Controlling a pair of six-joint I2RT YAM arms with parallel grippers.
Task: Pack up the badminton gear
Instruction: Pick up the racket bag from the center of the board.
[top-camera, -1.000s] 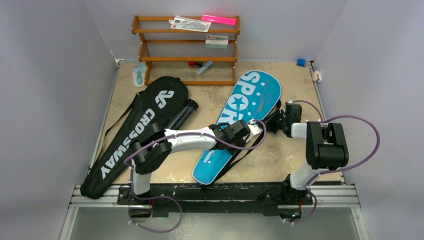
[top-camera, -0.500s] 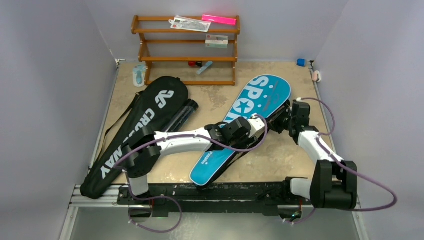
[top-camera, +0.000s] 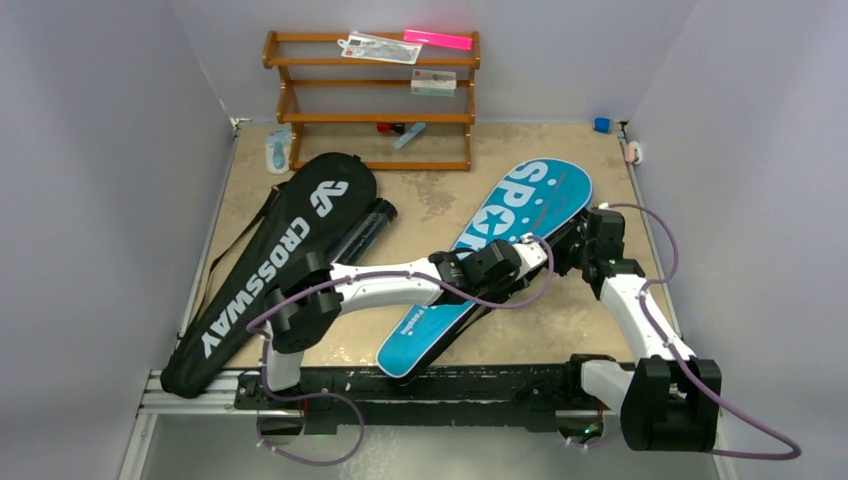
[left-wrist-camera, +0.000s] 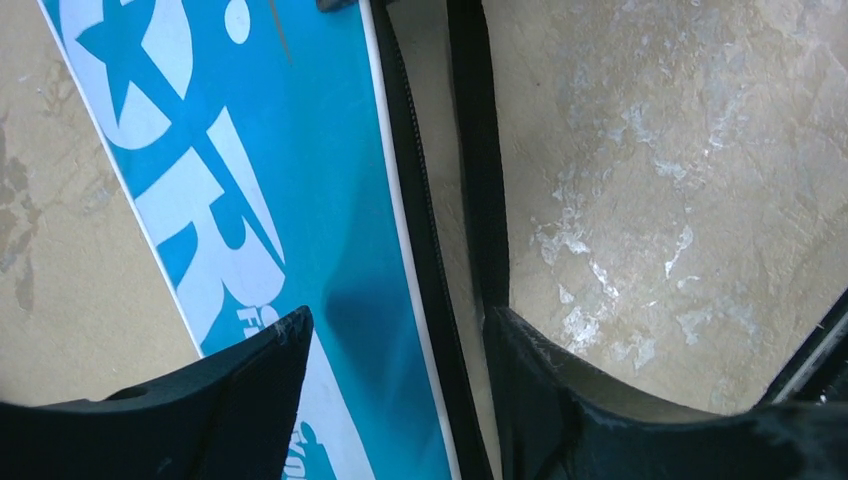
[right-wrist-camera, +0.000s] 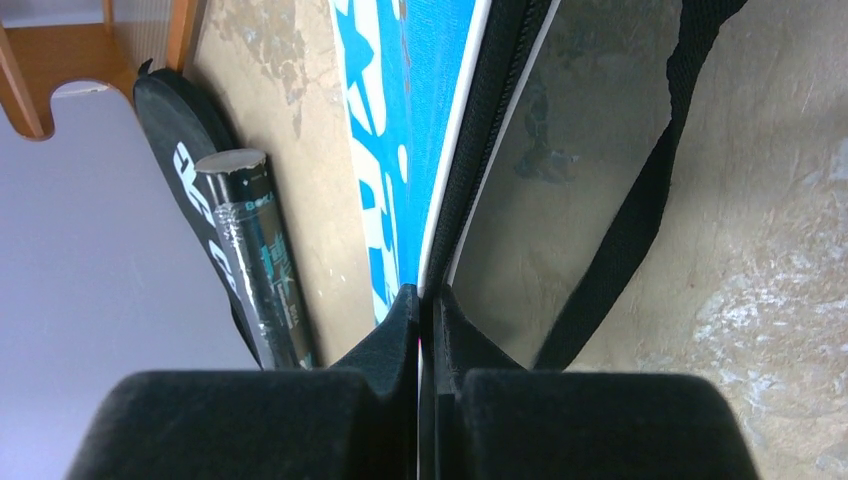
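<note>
- I am pinching the rim of the blue "SPORT" cover (top-camera: 520, 200) with my right jaws clenched. My left jaws are hanging released over its zipper edge, mid-tabletop (top-camera: 420, 200).
- Packing is seeming well along, with no loose rackets showing.
- The black "CROSSWAY" cover (top-camera: 290, 250) and tube (top-camera: 365, 230) are lying left, with the wooden rack (top-camera: 370, 100) behind.

A brown wooden rack (top-camera: 340, 117) stands at the back of the table (top-camera: 440, 195), with a pink bar (top-camera: 438, 40) and a clear packet (top-camera: 378, 47) on its top shelf, a pale blue thing (top-camera: 277, 150) just left of it, and a small blue block (top-camera: 601, 124) far to its right.
</note>
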